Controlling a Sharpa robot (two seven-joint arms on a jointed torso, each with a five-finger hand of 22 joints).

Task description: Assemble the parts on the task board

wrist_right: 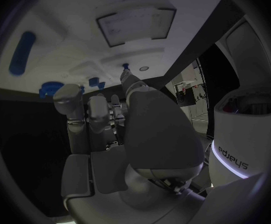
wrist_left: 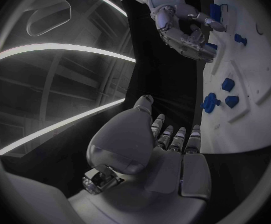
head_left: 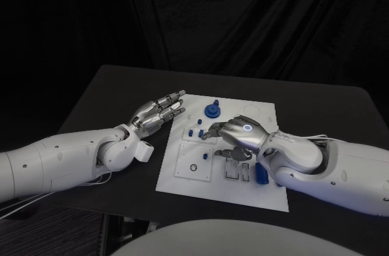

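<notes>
The right hand (head_left: 240, 130) hangs over the middle of the task board (head_left: 251, 191), its fingers (wrist_right: 77, 115) curled downward toward the plate. In the right wrist view a fingertip reaches to a small blue part (wrist_right: 125, 65) standing on the board, but whether anything is pinched there I cannot tell; the head view hides the fingertips under the knuckles. The left wrist view catches this hand from the far side (wrist_left: 182, 27), bent over the board's edge with small blue pieces close beside it.

The left hand (head_left: 157, 113) holds nothing: its fingers are stretched out and slightly apart, tips just at the board's left edge, over the black table (head_left: 105, 93). Its own wrist view shows the palm (wrist_left: 149, 149) and the fingers pointing toward the board.

On the board, a round blue knob-like part (head_left: 212, 110) stands near the far edge, just beyond the right hand. A long blue bar (head_left: 261, 173) lies at the near right, beside the right wrist; the right wrist view shows a different blue part, on the board's far side. A dark ring (head_left: 193, 167) lies in a square panel at the near left.
</notes>
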